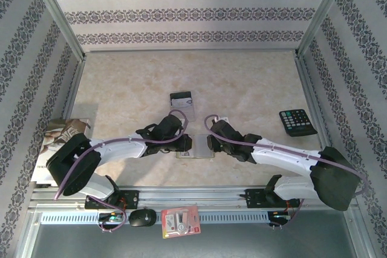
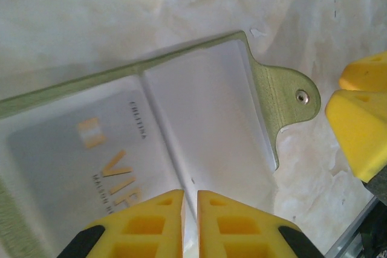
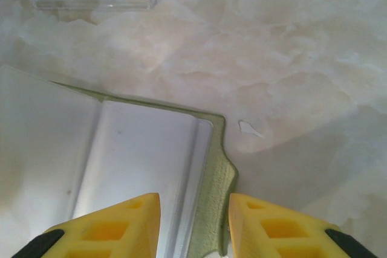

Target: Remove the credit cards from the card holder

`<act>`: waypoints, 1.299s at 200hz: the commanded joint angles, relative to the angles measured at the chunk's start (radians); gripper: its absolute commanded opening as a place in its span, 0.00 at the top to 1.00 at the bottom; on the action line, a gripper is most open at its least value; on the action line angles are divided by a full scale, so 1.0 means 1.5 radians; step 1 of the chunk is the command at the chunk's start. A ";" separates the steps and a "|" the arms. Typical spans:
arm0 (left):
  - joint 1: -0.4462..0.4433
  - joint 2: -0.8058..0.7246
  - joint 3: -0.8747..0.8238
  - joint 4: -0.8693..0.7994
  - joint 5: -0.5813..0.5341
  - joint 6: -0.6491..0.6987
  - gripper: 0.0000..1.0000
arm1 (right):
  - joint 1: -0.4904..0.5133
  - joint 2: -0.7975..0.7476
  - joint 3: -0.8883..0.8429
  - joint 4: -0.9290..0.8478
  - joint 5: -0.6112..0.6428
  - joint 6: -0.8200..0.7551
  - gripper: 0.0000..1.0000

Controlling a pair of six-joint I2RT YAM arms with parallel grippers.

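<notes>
Between the two grippers, the olive-green card holder [image 1: 196, 147] is lying open and flat on the pale marbled table [image 1: 254, 83], its clear inner pockets facing up. From above, the left gripper [image 1: 187, 143] is reaching onto the holder from one side and the right gripper [image 1: 209, 144] is meeting it from the other, their tips nearly facing each other. On the left wrist camera, the left gripper [image 2: 190, 222] is showing its yellow fingers [image 2: 145, 225] almost together, with only a thin slit between them, sitting over the holder's [image 2: 205, 107] centre fold; I cannot tell whether they are pinching anything. Just left of those fingers, a grey card [image 2: 91, 167] with gold lettering is lying inside a pocket. Ahead and to their right, the holder's rounded snap tab [image 2: 290, 95] is sticking out. On the right wrist camera, the right gripper [image 3: 195, 222] is standing partly open and holding nothing, its fingers straddling the holder's [image 3: 145, 161] green edge. Beyond both grippers, well apart from the holder, a clear plastic box is standing on the table. Off past the right arm, a black calculator [image 1: 297, 122] is resting.
</notes>
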State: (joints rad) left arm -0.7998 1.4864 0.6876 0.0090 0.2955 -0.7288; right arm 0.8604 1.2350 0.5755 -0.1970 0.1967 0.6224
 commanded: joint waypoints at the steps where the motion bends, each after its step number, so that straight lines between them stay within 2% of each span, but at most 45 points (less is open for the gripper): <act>1: -0.025 0.030 0.035 -0.023 0.023 0.014 0.87 | -0.010 -0.024 -0.024 0.006 0.017 0.010 0.65; 46: -0.057 0.125 0.107 -0.030 0.064 0.023 0.88 | -0.027 -0.074 -0.053 -0.002 0.022 0.009 0.66; 88: -0.059 0.180 0.108 -0.010 0.104 0.006 0.89 | -0.043 -0.104 -0.064 -0.003 0.018 0.006 0.66; 119: -0.058 0.138 0.089 0.025 0.086 0.005 0.88 | -0.046 -0.090 -0.047 0.001 0.001 -0.003 0.66; 162: -0.044 0.019 0.034 0.061 0.010 0.001 0.81 | -0.046 -0.069 -0.006 0.024 -0.073 -0.037 0.66; 189: -0.018 -0.032 -0.020 0.082 -0.009 0.001 0.79 | -0.044 -0.035 0.027 0.040 -0.135 -0.051 0.71; 220: 0.020 -0.051 -0.068 0.087 -0.009 0.001 0.80 | -0.035 0.048 0.078 0.044 -0.210 -0.051 0.78; 260: 0.046 -0.080 -0.113 0.086 -0.007 0.007 0.80 | -0.017 0.134 0.081 0.045 -0.225 -0.027 0.82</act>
State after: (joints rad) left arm -0.7494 1.4044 0.5365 0.1158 0.2947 -0.7227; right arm 0.8211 1.3800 0.6922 -0.1226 -0.0959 0.5636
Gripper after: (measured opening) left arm 0.196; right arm 0.193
